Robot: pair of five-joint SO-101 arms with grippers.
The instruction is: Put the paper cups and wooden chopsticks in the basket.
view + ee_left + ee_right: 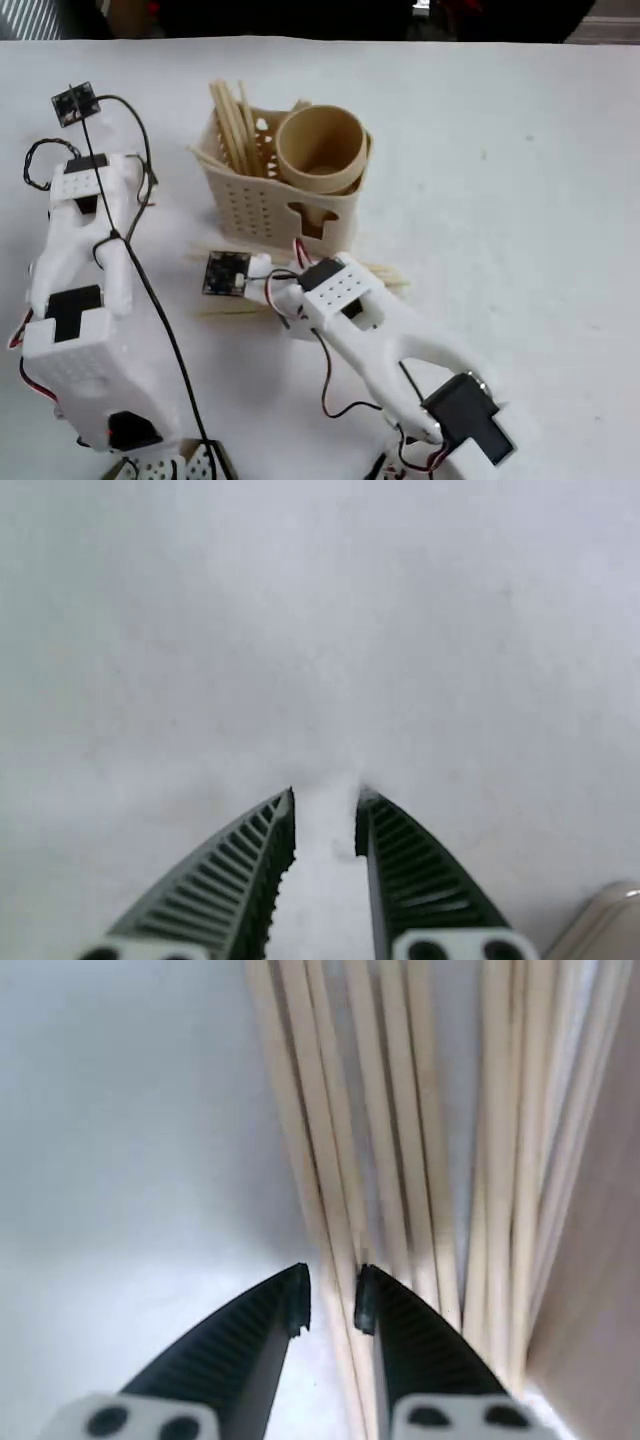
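Paper cups [322, 150] are in the basket [255, 215], so we're on loose chopsticks [390, 1110]. The right gripper [332, 1305] has its jaws slightly apart astride one, so I reckon squeeze next. The left gripper [325, 820] is apart, empty.

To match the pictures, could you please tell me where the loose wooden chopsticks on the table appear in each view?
High view: loose chopsticks lie on the table before the basket, beside the right arm's wrist.
Right wrist view: they run lengthwise just ahead of the right gripper.
Left wrist view: bare table ahead of the left gripper.
Shared landmark: the basket, probably the pale wall beside them.
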